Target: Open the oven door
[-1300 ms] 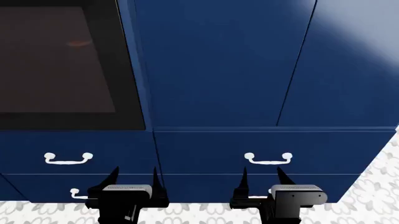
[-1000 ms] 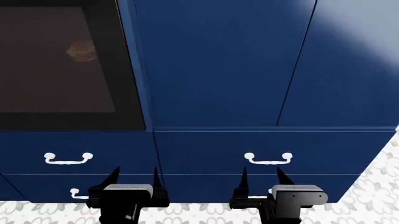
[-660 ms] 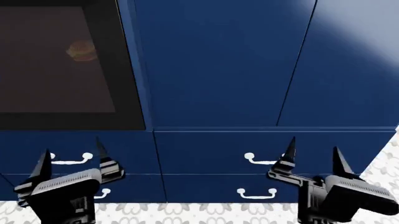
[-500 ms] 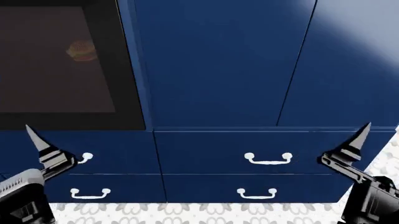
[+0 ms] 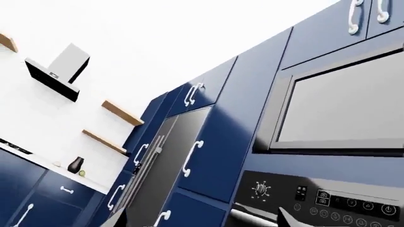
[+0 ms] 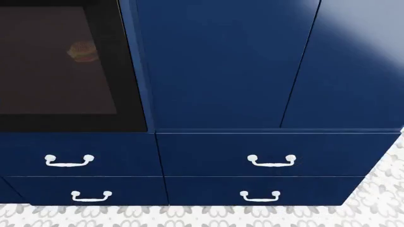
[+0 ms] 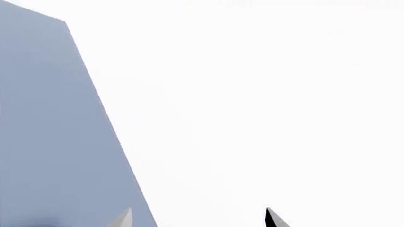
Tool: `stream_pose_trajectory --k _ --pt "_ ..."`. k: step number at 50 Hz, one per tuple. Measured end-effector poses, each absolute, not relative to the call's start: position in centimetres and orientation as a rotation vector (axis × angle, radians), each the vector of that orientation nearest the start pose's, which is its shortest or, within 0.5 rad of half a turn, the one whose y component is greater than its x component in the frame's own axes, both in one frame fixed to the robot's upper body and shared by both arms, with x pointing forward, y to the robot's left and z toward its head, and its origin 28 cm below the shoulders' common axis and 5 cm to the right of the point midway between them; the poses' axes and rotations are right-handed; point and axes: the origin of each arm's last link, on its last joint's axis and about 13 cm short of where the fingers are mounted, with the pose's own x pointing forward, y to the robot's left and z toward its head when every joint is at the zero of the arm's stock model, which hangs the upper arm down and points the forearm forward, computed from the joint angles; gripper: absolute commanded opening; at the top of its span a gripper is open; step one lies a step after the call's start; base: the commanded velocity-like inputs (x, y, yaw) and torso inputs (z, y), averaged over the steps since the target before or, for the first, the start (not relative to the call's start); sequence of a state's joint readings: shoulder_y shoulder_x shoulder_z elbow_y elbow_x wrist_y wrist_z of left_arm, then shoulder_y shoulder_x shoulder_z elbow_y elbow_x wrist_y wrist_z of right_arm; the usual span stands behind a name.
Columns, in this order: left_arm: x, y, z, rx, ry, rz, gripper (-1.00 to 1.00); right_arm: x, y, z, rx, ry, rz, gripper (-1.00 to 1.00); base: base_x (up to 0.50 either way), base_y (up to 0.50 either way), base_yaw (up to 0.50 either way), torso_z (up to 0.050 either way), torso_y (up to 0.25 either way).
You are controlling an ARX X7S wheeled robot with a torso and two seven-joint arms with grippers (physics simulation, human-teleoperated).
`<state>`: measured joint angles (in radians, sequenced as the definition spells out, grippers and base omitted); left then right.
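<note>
Oven door (image 6: pixel 60 66): glossy black, dark glass, shut; upper left of head view, above the navy drawers (image 6: pixel 271 153). Faint orange item (image 6: pixel 82 51) shows behind the glass.
Left tool (image 5: pixel 202 222): fingertips well apart, open, holding nothing, near the oven's control panel (image 5: pixel 315 198).
Right tool (image 7: pixel 198 218): tips spread, open, holding nothing.

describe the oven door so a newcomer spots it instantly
In the head view, a wall of navy cabinets fills the frame. At its upper left sits the oven door: the only glossy black panel, with a dark tinted window, above the drawer fronts with white handles.
</note>
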<state>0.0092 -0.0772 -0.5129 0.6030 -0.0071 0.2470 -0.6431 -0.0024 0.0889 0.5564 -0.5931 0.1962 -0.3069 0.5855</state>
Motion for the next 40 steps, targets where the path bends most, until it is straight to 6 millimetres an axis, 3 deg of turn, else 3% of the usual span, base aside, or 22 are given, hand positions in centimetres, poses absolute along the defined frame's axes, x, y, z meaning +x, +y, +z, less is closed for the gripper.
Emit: stream_pose_trajectory --k 16,40 --pt "14.8 31.3 16.8 -0.017 -1.025 1.187 1.00 13.8 -20.8 17.9 0.123 -1.156 -1.092 1.00 0.00 0.00 0.00 0.000 0.000" --pt "14.4 31.5 16.9 -0.021 -1.051 1.228 1.00 13.6 -20.9 18.1 0.121 -1.179 -1.129 1.00 0.00 0.00 0.00 0.000 0.000"
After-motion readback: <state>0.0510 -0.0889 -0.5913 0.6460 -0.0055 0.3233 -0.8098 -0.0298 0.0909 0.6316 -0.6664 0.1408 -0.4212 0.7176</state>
